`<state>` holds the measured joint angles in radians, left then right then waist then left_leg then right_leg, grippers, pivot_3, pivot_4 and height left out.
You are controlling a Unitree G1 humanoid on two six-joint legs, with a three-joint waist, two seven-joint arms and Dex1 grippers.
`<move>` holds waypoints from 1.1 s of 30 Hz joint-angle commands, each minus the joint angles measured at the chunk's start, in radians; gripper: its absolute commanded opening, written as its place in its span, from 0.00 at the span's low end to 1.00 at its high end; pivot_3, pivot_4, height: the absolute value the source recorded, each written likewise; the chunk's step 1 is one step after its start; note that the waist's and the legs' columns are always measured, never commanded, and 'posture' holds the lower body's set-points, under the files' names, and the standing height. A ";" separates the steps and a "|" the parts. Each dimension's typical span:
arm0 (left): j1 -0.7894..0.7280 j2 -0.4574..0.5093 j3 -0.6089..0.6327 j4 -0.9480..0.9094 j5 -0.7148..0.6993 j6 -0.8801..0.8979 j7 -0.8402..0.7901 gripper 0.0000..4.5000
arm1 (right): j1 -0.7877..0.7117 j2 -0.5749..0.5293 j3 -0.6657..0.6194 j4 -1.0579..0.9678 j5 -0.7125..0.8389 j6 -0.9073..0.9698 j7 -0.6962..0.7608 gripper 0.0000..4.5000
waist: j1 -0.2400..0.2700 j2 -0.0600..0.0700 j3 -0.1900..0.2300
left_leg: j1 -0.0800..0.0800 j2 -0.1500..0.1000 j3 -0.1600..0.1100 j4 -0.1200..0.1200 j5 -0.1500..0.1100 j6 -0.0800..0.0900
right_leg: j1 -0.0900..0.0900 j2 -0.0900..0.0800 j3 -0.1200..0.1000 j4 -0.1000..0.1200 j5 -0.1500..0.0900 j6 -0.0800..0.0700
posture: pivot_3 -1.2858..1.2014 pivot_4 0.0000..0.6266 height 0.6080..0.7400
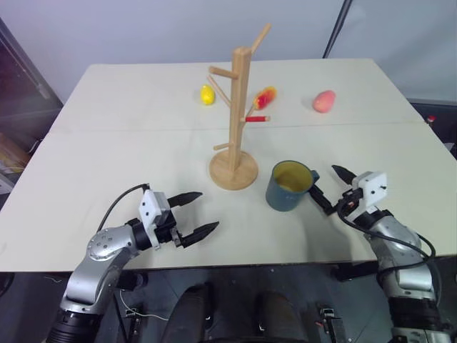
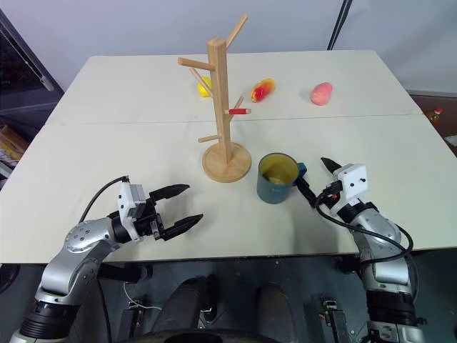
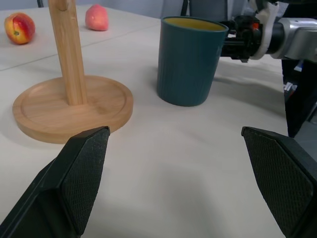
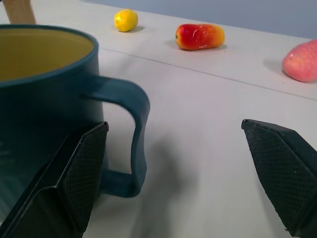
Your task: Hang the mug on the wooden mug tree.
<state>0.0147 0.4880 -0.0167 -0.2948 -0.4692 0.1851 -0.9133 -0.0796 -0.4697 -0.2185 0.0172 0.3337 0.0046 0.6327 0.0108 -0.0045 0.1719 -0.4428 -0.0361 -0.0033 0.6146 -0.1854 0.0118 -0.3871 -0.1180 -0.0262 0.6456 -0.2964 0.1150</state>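
The mug (image 1: 289, 186) is stood upright on the table (image 1: 107, 143), just beside the round base of the wooden mug tree (image 1: 237, 121) and apart from it, with its handle (image 4: 131, 144) turned toward the right gripper (image 1: 334, 187). That gripper is held level at handle height with its jaws spread wide, one finger close beside the handle and the other well out to the side, so nothing is gripped yet; the handle appears to be the intended hold, which would leave the mug's loop awkward to slip over a peg unless the rim or body is taken instead. The left gripper (image 1: 196, 214) is kept low near the table's front edge, jaws likewise wide and empty, well apart from the mug.

Open table is left between the two arms and in front of the tree. Behind the tree, a lemon (image 1: 207, 94), a red-yellow fruit (image 1: 265, 97) and a pink peach (image 1: 323, 101) are set well back. The upward-angled pegs are all bare.
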 commanded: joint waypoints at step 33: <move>-0.125 0.014 0.041 -0.073 -0.062 0.083 0.056 1.00 | -0.194 -0.234 0.105 -0.299 -0.089 0.088 0.164 0.00 | -0.005 0.001 0.001 | 0.000 0.000 0.000 0.000 0.000 0.000 | -0.001 0.001 0.000 0.001 0.000 0.001 | 0.52 0.24 1.00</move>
<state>-0.0937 0.4923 0.0104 -0.3308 -0.5115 0.2640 -0.8511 -0.2034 -0.6725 -0.1150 -0.2001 0.2536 0.0694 0.7962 0.0060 -0.0035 0.1728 -0.4428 -0.0361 -0.0033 0.6152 -0.1853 0.0118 -0.3878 -0.1174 -0.0266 0.6469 -0.2960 0.1158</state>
